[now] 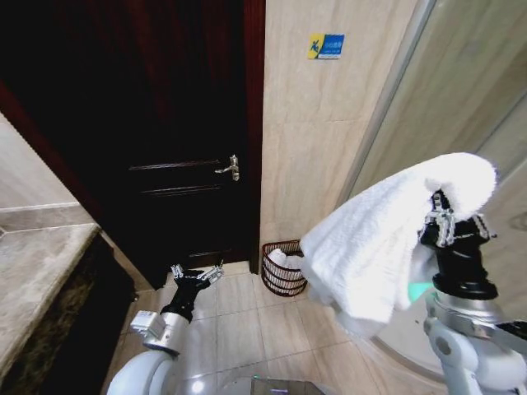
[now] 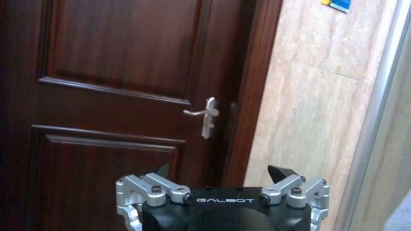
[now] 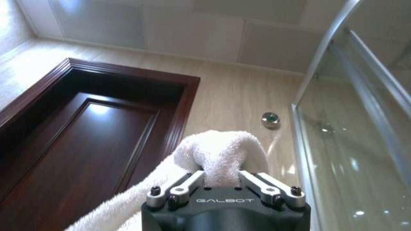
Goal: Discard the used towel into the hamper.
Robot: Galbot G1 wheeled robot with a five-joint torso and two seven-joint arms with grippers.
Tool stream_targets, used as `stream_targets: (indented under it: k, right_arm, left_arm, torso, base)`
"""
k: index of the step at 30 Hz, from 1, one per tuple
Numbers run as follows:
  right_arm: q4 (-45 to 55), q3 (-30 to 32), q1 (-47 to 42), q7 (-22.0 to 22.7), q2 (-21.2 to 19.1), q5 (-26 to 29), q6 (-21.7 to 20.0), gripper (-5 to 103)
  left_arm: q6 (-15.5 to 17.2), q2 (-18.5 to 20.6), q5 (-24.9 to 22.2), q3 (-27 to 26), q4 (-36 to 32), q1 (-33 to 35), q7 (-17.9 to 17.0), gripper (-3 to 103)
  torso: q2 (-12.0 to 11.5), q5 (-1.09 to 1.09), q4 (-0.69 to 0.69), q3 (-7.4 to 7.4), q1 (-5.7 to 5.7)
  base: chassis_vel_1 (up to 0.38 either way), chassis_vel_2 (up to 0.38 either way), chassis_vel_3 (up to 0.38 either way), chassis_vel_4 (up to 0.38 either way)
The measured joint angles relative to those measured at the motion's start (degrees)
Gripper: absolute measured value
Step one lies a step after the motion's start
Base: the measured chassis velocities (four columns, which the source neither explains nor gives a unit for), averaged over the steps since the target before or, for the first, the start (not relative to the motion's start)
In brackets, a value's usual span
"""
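A tiled bathroom.
Beige wall tiles (image 1: 313, 123), a dark wooden door (image 1: 165, 123), a curved glass shower screen (image 3: 359, 144) and a stone counter (image 1: 33, 280) mark the room.

White towel (image 1: 387, 239) held aloft, hamper (image 1: 282, 271) floor-standing

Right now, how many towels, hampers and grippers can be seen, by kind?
Towels: 2, a white towel held by the right gripper, another white one inside the hamper
Hampers: 1
Grippers: 2, counting the left gripper low by the door
Total: 5
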Motion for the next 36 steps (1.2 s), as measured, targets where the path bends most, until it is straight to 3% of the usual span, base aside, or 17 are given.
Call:
stream_targets:
  k: [10, 23, 36]
  right_arm:
    - [-0.62, -0.67, 0.24, 2.61, -0.01, -0.14, 1.67, 8]
    - [-1.59, -0.45, -0.33, 0.27, 0.45, -0.18, 2.11, 8]
    - [-1.71, -0.19, -1.16, -0.77, 0.93, 0.02, 2.61, 8]
  left_arm:
    - [0.00, 0.03, 0.00, -0.01, -0.01, 0.00, -0.01, 100]
    - [0.00, 0.00, 0.00, 0.00, 0.00, 0.00, 0.00, 100]
    - [0.00, 0.01, 0.00, -0.01, 0.00, 0.00, 0.00, 100]
  torso:
    - [0.03, 0.01, 0.01, 0.00, 0.00]
    - [0.04, -0.01, 0.00, 0.00, -0.01]
    - [0.04, -0.01, 0.00, 0.01, 0.01]
  base:
    - [0.081, 0.081, -0.090, -0.087]
    - [-0.021, -0.020, 0.013, 0.019]
    - [-0.130, 0.139, 0.133, -0.133]
